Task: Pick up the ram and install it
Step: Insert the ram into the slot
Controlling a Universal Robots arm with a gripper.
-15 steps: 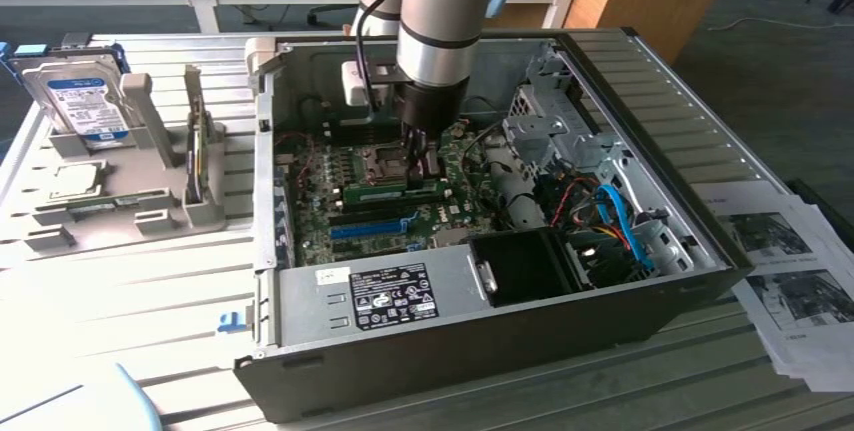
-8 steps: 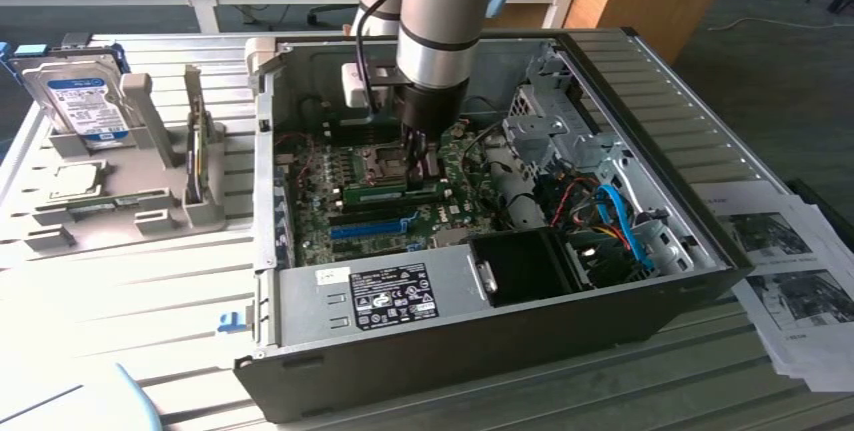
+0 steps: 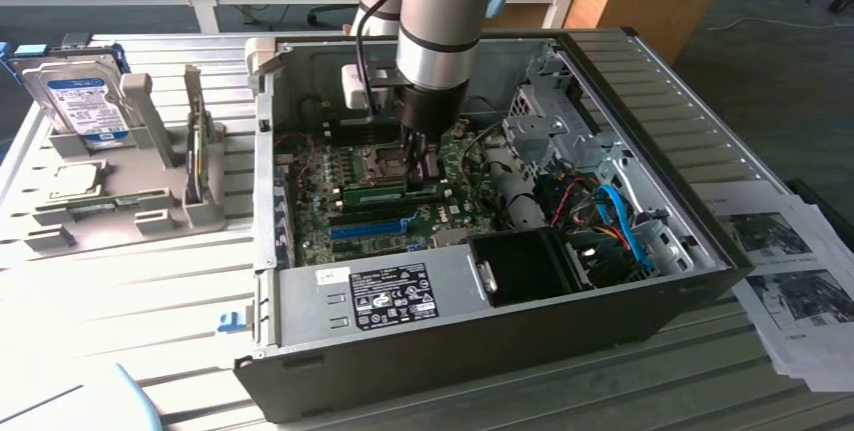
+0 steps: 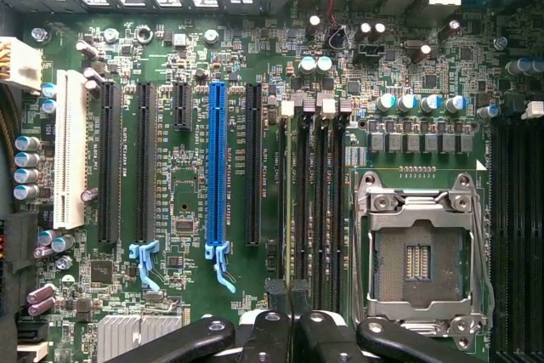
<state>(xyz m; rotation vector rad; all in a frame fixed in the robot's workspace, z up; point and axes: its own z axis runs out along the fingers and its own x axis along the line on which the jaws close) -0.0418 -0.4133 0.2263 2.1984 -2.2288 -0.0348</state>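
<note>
Fingers (image 3: 423,169) of the gripper (image 3: 424,181) reach down inside the open computer case (image 3: 694,251), pressed together, tips just beside the CPU socket (image 3: 379,159). Green and thin, the ram (image 3: 378,192) lies along the motherboard (image 3: 320,241) close to that socket, right at the fingertips; whether it is pinched I cannot tell.

From the wrist, the closed fingers (image 4: 277,303) hang over the 4 dark memory slots (image 4: 310,201) next to the CPU socket (image 4: 421,252).

I judge the installing step is in hand: the stick looks set at its slot. Seating it would call for straight, even downward pressure.
</note>
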